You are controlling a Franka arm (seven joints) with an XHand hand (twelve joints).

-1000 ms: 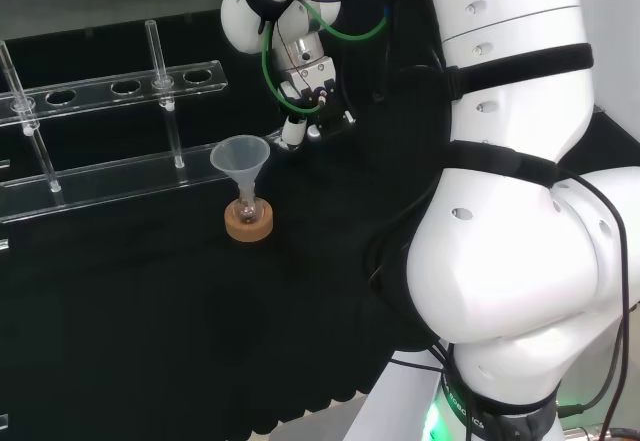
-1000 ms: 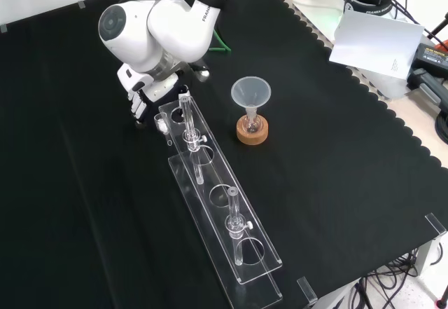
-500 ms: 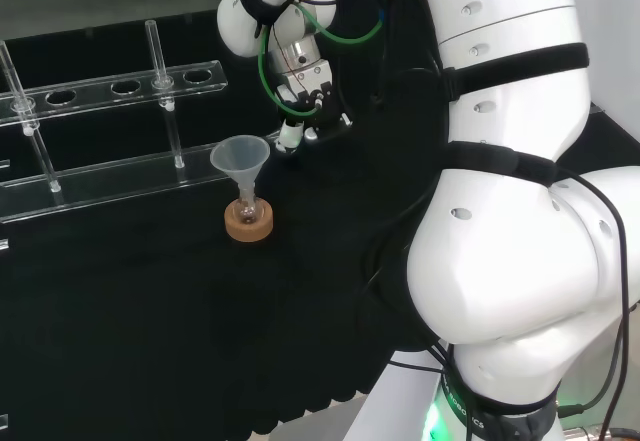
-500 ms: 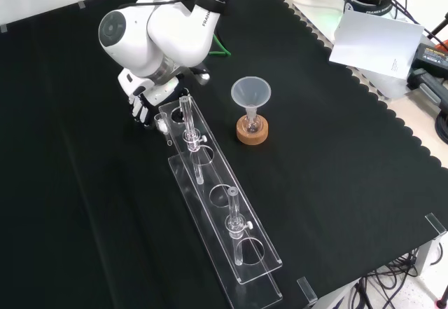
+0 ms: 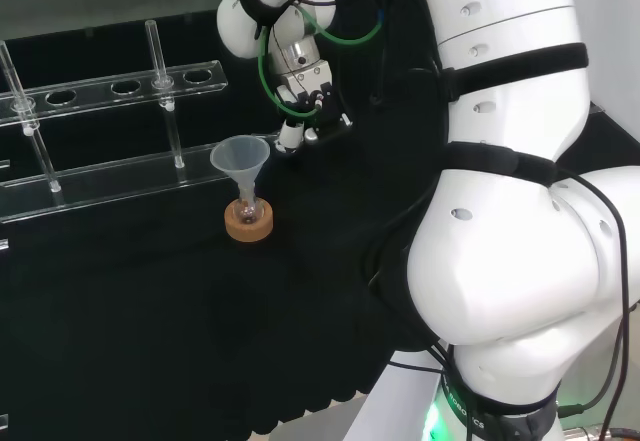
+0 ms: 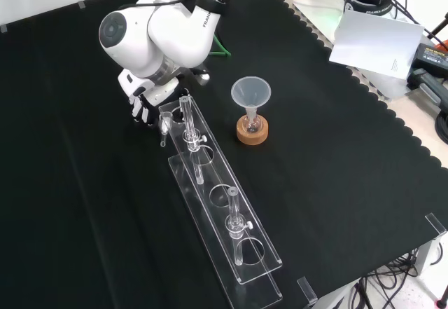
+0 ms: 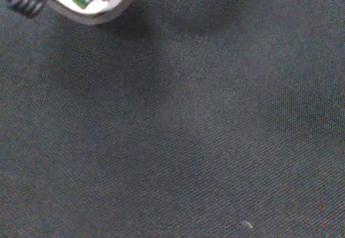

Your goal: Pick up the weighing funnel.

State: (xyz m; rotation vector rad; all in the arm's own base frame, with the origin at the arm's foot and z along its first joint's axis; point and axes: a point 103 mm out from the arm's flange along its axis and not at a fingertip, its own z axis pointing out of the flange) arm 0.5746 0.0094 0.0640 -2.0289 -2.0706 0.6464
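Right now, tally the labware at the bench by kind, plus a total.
rack: 1
glass tubes standing in the rack: 0
funnel: 1
small flask: 1
cork ring: 1
weighing funnel: 1
Total: 5

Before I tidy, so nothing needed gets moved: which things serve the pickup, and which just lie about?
In the job: robot hand; weighing funnel beside it.
Lying about: funnel in its flask; cork ring; clear rack, empty.
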